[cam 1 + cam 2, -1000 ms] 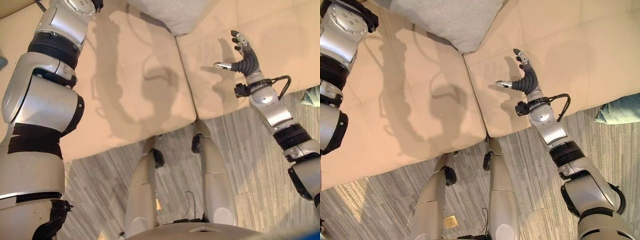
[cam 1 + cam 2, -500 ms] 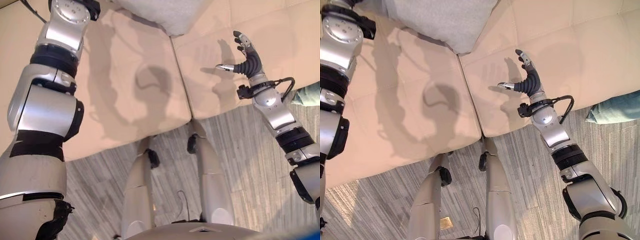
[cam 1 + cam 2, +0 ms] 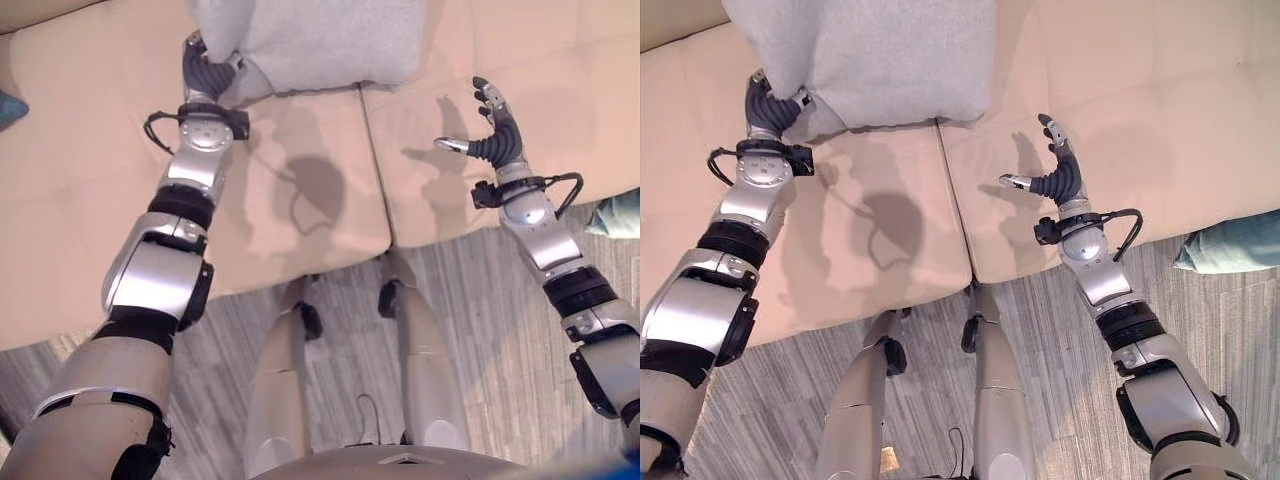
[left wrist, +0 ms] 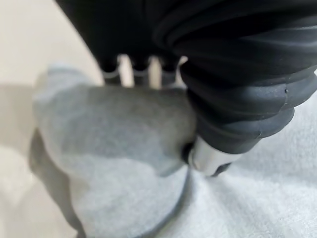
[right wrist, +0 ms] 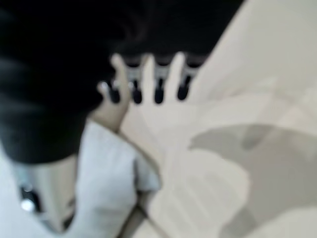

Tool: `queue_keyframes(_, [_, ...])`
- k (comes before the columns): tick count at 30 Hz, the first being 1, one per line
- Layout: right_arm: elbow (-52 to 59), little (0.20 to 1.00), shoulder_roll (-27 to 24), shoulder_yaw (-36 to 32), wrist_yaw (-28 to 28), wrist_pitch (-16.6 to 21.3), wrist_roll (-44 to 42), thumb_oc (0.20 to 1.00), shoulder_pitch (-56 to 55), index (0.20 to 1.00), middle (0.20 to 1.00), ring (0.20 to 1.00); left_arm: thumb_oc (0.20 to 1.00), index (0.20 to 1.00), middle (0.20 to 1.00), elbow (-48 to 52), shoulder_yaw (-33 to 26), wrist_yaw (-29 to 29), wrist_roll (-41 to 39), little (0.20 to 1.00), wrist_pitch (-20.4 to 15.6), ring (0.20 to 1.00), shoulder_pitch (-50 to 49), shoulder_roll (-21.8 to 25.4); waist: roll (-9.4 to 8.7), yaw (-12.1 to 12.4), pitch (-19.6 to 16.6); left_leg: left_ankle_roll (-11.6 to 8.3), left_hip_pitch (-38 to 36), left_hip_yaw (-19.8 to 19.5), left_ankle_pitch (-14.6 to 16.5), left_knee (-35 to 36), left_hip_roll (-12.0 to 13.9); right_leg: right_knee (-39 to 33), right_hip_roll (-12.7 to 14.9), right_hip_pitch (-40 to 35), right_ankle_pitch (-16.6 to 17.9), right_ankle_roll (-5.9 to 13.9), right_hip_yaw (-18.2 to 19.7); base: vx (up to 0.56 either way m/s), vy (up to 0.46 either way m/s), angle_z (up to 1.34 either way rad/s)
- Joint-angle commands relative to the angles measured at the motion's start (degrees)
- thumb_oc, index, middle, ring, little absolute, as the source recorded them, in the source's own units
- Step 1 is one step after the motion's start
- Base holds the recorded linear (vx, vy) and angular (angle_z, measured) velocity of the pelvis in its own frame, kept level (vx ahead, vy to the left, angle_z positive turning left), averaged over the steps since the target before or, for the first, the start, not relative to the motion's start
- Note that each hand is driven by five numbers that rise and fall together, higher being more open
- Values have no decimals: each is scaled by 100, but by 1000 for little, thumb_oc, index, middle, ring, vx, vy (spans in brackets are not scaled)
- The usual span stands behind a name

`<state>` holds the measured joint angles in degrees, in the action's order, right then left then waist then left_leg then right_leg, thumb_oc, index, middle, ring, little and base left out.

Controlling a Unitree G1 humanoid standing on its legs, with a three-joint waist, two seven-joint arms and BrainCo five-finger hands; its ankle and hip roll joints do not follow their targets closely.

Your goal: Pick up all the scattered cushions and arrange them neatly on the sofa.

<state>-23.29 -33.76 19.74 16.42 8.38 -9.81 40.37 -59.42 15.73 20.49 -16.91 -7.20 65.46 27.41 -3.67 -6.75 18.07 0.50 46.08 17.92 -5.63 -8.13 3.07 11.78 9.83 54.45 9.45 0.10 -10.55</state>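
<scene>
A light grey cushion (image 3: 880, 60) lies on the beige sofa (image 3: 1160, 130), across the seam between two seat pads. My left hand (image 3: 766, 106) grips its near left corner; in the left wrist view the fingers and thumb (image 4: 208, 159) are curled round a bunched fold of the grey cushion (image 4: 119, 148). My right hand (image 3: 1055, 172) hovers open over the right seat pad, fingers straight and thumb spread, holding nothing. A teal cushion (image 3: 1232, 240) lies on the floor by the sofa's front right edge.
Grey striped carpet (image 3: 1060, 400) runs along the sofa's front edge. Another bit of teal fabric (image 3: 6, 106) shows at the far left on the sofa. The right seat pad (image 3: 560, 70) is bare except for the grey cushion's right end.
My left arm has drawn back and lowered, bringing its hand and the grey cushion further into view toward the seat front. The right hand has hardly moved. The camera has shifted a little.
</scene>
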Motion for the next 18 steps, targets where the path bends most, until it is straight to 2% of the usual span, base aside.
queue_keyframes(1, [-156,1000,205,-170,167,205,90,1000,115,1000,1000,1000,1000,1000,1000,-396,309,-280,-309,1000,159,1000,-465,-448,-183,-67,-103,-737,199,-547,366,-213,505,-770,448,-560,162,1106,63,0,0,0])
queue_keyframes(9, [-180,1000,264,-78,234,147,94,1000,204,1000,1000,1000,1000,1000,1000,27,218,-234,-937,1000,-51,1000,-459,-619,-176,-51,-65,-761,210,-562,319,-197,513,-749,405,-530,143,1085,74,-1,-3,0])
queue_keyframes(18, [-170,1000,391,34,263,125,175,1000,234,1000,1000,1000,1000,1000,1000,328,354,-247,-1280,1000,-179,1000,-550,-1300,-191,-106,-79,-783,230,-561,280,-171,537,-737,352,-483,129,1057,83,0,0,0])
